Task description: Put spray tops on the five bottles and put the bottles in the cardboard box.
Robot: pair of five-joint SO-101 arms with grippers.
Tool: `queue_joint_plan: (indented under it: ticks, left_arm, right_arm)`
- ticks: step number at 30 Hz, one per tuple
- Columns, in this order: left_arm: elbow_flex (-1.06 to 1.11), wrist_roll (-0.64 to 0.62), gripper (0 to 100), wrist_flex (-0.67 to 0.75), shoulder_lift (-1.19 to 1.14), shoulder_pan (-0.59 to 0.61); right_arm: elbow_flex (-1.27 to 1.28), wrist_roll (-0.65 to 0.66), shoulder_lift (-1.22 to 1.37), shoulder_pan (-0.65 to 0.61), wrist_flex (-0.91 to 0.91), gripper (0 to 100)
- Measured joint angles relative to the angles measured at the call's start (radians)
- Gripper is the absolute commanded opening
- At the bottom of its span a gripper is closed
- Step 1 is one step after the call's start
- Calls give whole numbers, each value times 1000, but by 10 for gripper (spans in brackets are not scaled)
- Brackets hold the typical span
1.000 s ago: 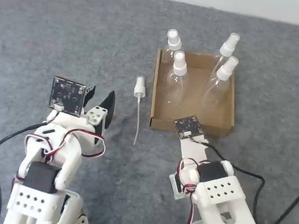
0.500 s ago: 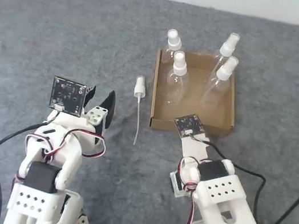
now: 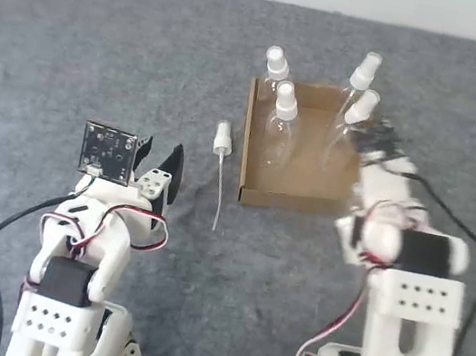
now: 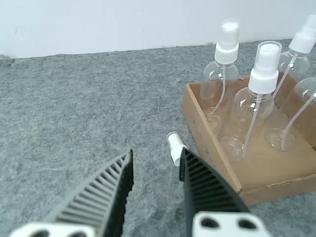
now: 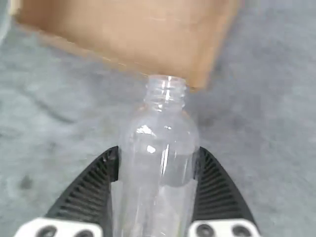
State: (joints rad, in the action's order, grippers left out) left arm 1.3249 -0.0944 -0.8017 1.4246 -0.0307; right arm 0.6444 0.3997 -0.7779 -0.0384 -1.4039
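Note:
My right gripper [image 5: 158, 168] is shut on a clear bottle [image 5: 160, 148] with a bare threaded neck and no spray top, held just off a corner of the cardboard box [image 5: 138, 34]. From above, that right gripper [image 3: 377, 147] is at the box's right side. Several bottles with white spray tops [image 3: 285, 103] stand in and at the cardboard box [image 3: 246, 143]. A loose spray top [image 3: 223, 138] with its long tube lies on the carpet left of the box. My left gripper [image 3: 159, 164] stands open, short of this spray top [image 4: 174, 145], holding nothing.
Grey carpet covers the table, and a pale wall runs along the far edge. One capped bottle [image 3: 277, 63] stands at the box's back left corner. Open carpet stretches to the left of the loose spray top and in front of the box.
The right arm has swung up and to the right, from the box's near edge to its right side. The left arm has not moved.

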Motion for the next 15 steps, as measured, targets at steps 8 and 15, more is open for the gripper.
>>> queue_joint_plan:
  ticks: [8, 15]
  left_arm:
    - [0, 0, 142, 0, 0, -2]
    - [0, 0, 145, 0, 0, -2]
  right_arm:
    - [-9, 146, 57, 331, 109, 34]
    - [-9, 203, 414, 428, 316, 38]
